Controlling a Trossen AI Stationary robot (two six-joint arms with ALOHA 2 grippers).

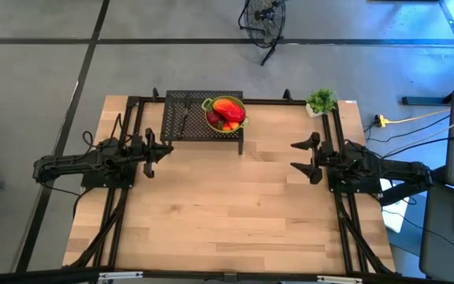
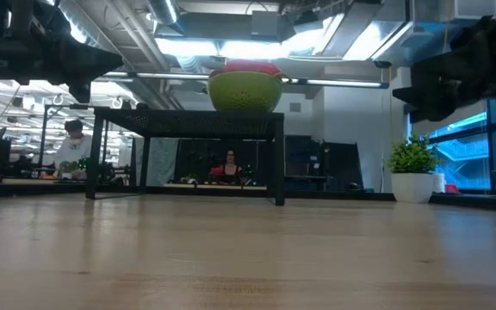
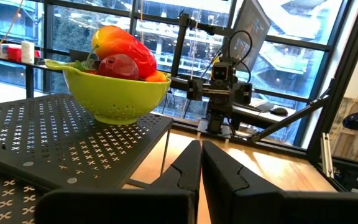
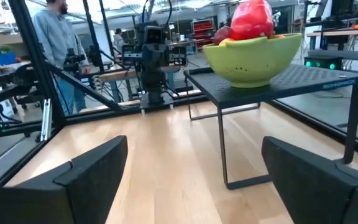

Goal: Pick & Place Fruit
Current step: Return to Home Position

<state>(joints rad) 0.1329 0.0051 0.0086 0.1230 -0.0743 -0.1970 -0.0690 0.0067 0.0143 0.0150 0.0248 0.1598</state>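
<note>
Wooden table (image 1: 235, 213) is topped at its far edge by a black perforated shelf (image 1: 181, 118). A lime-green strainer bowl (image 1: 209, 118) is set on the shelf's right end, with fruit (image 1: 226, 112) piled inside. The left gripper (image 1: 168, 149) is held near the shelf, fingers pressed together, apart from the fruit. The right gripper (image 1: 296, 155) is held well right of the bowl, fingers spread wide.

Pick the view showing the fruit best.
Left wrist view: the fruit heaped in the bowl, close, pieces distinct. High view: small. Low view: only a red top. Right wrist view: mostly one red piece.
</note>
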